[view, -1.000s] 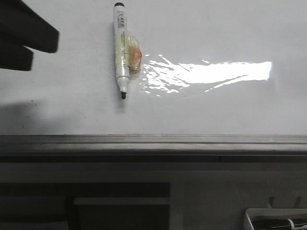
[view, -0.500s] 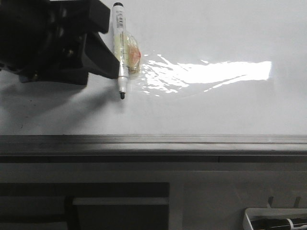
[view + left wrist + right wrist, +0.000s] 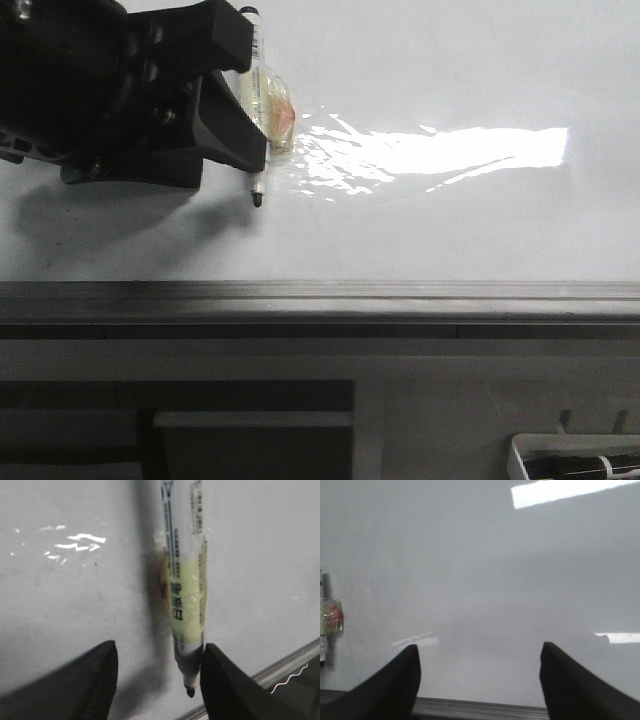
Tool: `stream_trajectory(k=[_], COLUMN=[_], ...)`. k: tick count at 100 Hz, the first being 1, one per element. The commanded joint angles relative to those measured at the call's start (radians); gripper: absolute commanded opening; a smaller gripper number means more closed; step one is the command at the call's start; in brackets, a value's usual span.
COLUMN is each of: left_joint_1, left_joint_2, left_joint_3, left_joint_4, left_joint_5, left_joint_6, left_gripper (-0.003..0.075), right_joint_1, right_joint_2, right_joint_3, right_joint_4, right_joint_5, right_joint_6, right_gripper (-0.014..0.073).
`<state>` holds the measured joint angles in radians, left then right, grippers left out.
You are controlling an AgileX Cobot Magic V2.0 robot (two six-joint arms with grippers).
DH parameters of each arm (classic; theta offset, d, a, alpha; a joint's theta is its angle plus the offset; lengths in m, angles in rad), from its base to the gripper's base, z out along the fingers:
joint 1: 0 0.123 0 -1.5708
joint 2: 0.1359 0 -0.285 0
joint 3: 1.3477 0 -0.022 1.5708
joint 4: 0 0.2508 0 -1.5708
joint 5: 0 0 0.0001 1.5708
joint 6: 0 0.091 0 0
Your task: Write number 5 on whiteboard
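Glossy white whiteboard (image 3: 480, 230) fills the scene, one broad glare patch (image 3: 460, 150) streaking its middle and a grey metal rail (image 3: 400, 292) running along its near edge. No stroke of the number 5 shows on the board in any view; its surface reads unmarked. One marker pen (image 3: 262, 140) lies flat on the board, black tip pointing toward the rail, a yellowish wrap with a red spot around its barrel. The left gripper (image 3: 235, 125) hangs over the pen from the left side of the front view, covering part of the barrel. In the left wrist view the left gripper's (image 3: 157, 680) two dark fingers stand spread wide, one finger (image 3: 225, 685) just beside the pen's (image 3: 186, 605) tip end, the other well off to the far side; whether the near finger touches the pen cannot be told, and the claw has hold of nothing. The right gripper (image 3: 477, 680) is parted wide over bare board, holding nothing, with the pen (image 3: 329, 617) small at the view's edge. One container appears: a white tray (image 3: 575, 458) at the lower right corner of the front view, below the board, with a dark, indistinct object inside.
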<state>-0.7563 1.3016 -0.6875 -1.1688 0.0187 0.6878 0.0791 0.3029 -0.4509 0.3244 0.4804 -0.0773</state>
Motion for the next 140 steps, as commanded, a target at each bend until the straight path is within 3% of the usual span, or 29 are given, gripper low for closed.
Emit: stream_trajectory(k=[1, 26, 66, 82, 98, 109, 122, 140], left_joint_1=[0.0, 0.0, 0.002, 0.0, 0.0, 0.0, 0.0, 0.0], left_joint_2=[-0.006, 0.004, 0.079, 0.032, -0.064, -0.136, -0.211, -0.276], left_joint_3=[-0.037, -0.07, -0.07, -0.07, -0.07, -0.07, -0.07, -0.07], left_joint_4=[-0.019, -0.021, -0.016, 0.068, 0.343, 0.502, 0.581, 0.587], left_joint_5=[-0.048, -0.048, -0.026, 0.072, 0.265, 0.438, 0.557, 0.557], left_joint_6=[-0.007, -0.007, -0.005, 0.007, 0.025, 0.165, 0.342, 0.497], left_gripper=[0.0354, 0.0311, -0.0021, -0.002, -0.002, -0.002, -0.002, -0.002], right_joint_1=[0.002, 0.002, 0.002, 0.029, 0.124, 0.208, 0.291, 0.394], right_joint_2=[0.016, 0.016, 0.016, 0.019, 0.077, 0.152, 0.246, 0.401], right_joint_3=[-0.036, -0.036, -0.036, -0.052, -0.096, -0.126, -0.156, -0.213], right_joint_4=[0.007, 0.007, 0.007, 0.05, 0.308, 0.509, 0.644, 0.733], right_joint_5=[-0.083, -0.083, -0.081, 0.014, 0.129, 0.158, 0.182, 0.243], right_joint_6=[-0.012, -0.012, -0.012, -0.037, -0.444, -0.72, -0.9, -1.039], right_gripper=[0.0451, 0.0451, 0.0451, 0.0451, 0.0451, 0.0451, 0.0451, 0.0451])
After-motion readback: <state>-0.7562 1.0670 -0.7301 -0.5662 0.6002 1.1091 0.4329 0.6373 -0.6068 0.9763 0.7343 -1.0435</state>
